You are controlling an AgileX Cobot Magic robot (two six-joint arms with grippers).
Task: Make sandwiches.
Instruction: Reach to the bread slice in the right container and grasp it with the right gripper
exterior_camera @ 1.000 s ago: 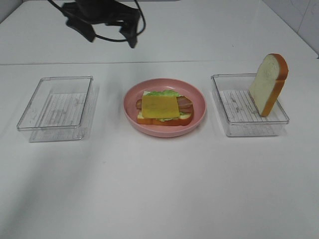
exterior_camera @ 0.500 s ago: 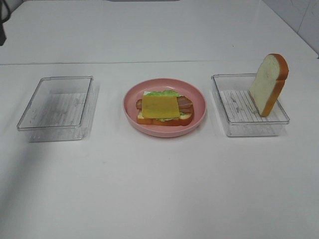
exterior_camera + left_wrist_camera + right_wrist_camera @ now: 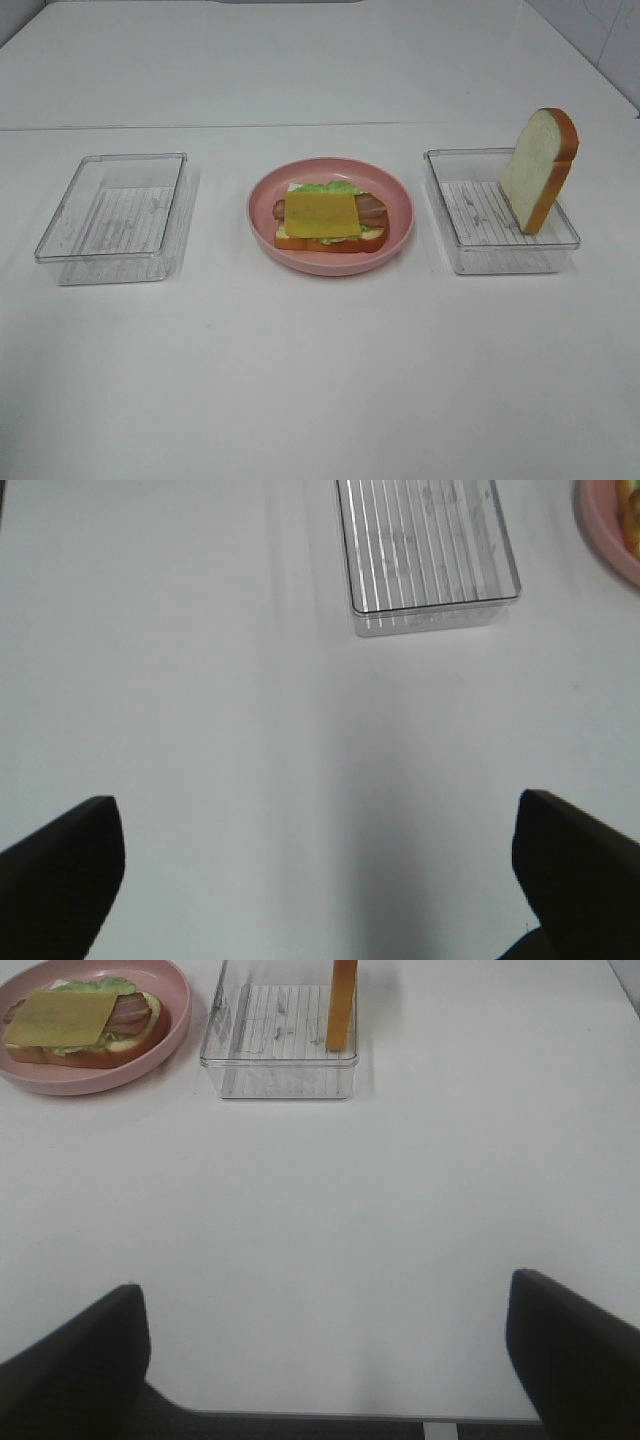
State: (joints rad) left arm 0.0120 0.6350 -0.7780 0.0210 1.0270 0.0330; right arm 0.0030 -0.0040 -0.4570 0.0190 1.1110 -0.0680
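On the white counter (image 3: 320, 380), the open-faced sandwich (image 3: 325, 220) sits on the pink plate (image 3: 400, 200) at center. The top bread slice (image 3: 540, 170) leans upright in the right tray (image 3: 470, 250); a careless pinch may topple it. Left claw (image 3: 300, 880) and right claw (image 3: 330, 1360) are both spread wide, holding nothing.

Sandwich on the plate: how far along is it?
Done: bottom bread, lettuce, bacon and cheese are stacked on the pink plate. In hand: nothing; both grippers are open and empty. Left: the top slice, upright in the right tray.
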